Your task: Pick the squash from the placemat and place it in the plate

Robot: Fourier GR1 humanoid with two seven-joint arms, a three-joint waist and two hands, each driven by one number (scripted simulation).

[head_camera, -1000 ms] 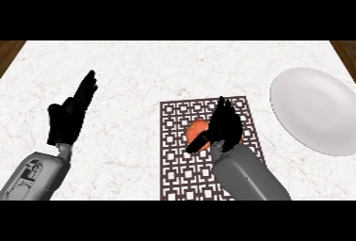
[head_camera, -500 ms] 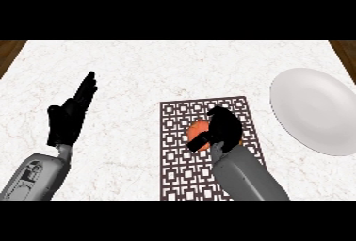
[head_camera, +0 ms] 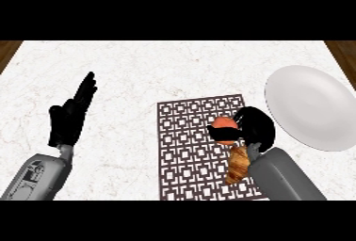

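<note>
A tan croissant lies on the dark patterned placemat (head_camera: 188, 150) at the centre. My right hand (head_camera: 252, 128) is curled round the orange squash and hides part of it; the croissant shows beside my forearm. The white plate (head_camera: 309, 106) rests on the counter just right of the placemat and holds nothing. At the left, my left hand (head_camera: 69, 117) stays open with fingers pointing up, resting over the marble counter.
The white marble counter (head_camera: 153, 70) stretches across the view. Brown wood shows past its far corners (head_camera: 8, 47).
My right hand's fingers have curled down from straight and closed round the orange squash. The left hand has not moved.
</note>
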